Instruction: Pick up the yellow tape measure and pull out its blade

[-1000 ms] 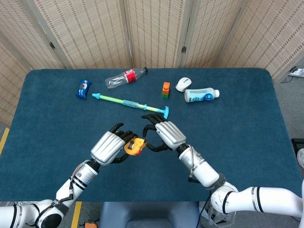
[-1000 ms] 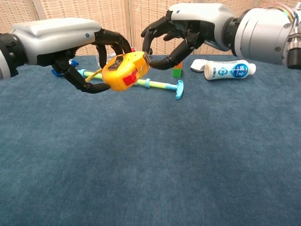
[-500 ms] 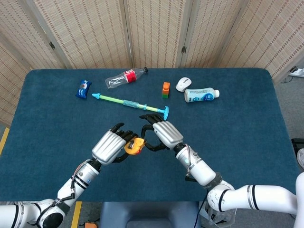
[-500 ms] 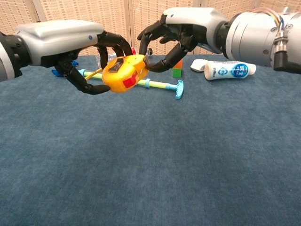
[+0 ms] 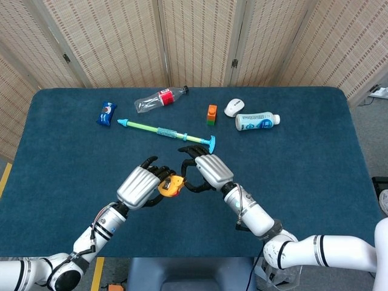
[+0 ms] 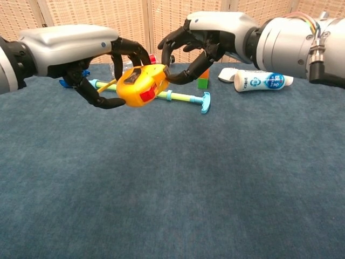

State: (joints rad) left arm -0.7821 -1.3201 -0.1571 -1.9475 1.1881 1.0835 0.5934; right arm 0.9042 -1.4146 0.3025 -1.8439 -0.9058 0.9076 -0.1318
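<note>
Left hand (image 6: 81,51) gripped tape measure (image 6: 141,84), fingers curled round yellow case, lifted clear above table (image 6: 172,178), over near-middle part, short of front edge. Right hand (image 6: 207,40) just beside case's right end, fingers curled toward blade tab, touching or nearly so; firm pinch could not be told. Blade not yet out.

Judged best: left hand steady, right hand pinches tab, draws straight rightward along case axis.

Case's long axis ran left-right, slightly tilted, blade mouth facing right hand.
</note>
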